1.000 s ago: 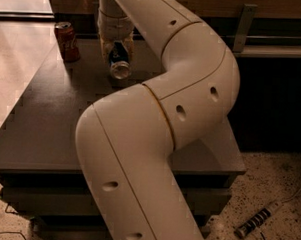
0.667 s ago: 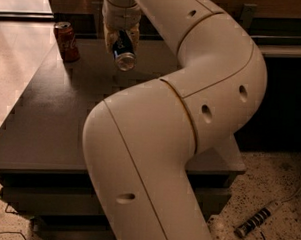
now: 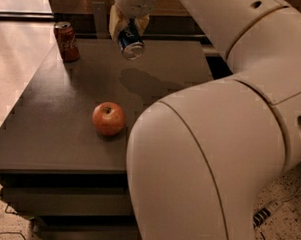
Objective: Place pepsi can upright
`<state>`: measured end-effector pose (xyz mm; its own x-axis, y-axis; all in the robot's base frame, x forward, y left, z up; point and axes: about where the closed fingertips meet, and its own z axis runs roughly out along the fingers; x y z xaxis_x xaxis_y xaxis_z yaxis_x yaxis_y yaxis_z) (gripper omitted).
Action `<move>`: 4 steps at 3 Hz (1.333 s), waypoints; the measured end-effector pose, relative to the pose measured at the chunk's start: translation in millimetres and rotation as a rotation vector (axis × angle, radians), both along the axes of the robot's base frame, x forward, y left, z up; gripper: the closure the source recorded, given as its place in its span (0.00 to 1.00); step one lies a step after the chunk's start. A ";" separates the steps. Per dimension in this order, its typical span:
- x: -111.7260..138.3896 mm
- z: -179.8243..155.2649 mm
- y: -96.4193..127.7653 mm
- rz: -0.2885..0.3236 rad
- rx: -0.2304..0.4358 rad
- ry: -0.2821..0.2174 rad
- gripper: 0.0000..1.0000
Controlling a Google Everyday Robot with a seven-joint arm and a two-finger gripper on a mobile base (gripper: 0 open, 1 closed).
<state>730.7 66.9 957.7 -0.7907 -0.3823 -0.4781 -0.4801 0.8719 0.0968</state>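
Note:
The pepsi can is dark blue with a silver end and white markings. It hangs tilted in the air above the far part of the dark table, its silver end facing down and toward me. My gripper is shut on the pepsi can from above, at the top centre of the view. The can's shadow falls on the table below it.
A red Coca-Cola can stands upright at the table's far left corner. A red apple sits near the table's front middle. My large white arm fills the right side and hides the table's right part. A cable lies on the floor at right.
My gripper has lifted the pepsi can off the table and higher up. The arm has swung right, uncovering the apple on the table.

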 end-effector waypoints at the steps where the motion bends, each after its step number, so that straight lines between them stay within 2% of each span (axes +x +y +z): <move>1: -3.4 18.1 -2.7 0.181 0.092 -0.126 1.00; 2: -5.1 24.7 -2.6 0.307 0.137 -0.201 1.00; 3: -9.6 22.1 1.9 0.464 0.155 -0.358 1.00; 4: -10.8 10.6 14.5 0.588 0.124 -0.468 1.00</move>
<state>720.0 81.4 968.3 -0.1774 -0.5995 -0.7805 -0.8773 0.4557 -0.1506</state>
